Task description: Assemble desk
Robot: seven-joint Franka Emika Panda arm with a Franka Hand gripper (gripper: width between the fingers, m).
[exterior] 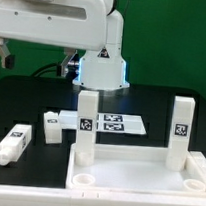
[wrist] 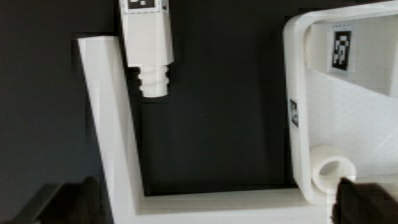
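The gripper (wrist: 217, 202) hangs wide open, empty. A loose leg (wrist: 148, 40) lies near the tabletop (wrist: 306, 110). Probably light, stiff, slick plastic — best pinched mid-shaft on its flat sides, clear of the screw tip.

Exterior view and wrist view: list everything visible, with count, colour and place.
tabletop panel: one, white, rim up, on the table toward the exterior view's right.
upright legs: two, white with tags, standing at the panel's far corners; the second.
loose legs: two, white with tags, lying on the table to the exterior view's left of the panel; the second.
marker board: one, white, flat behind the panel.
L-shaped strip: one, white, flat beside a lying leg, seen in the wrist view.
table: one, black.
backdrop: one, green, behind everything.
robot base: one, white with blue light, behind the marker board.
claw: one, dark fingertips, open, empty, above the table.
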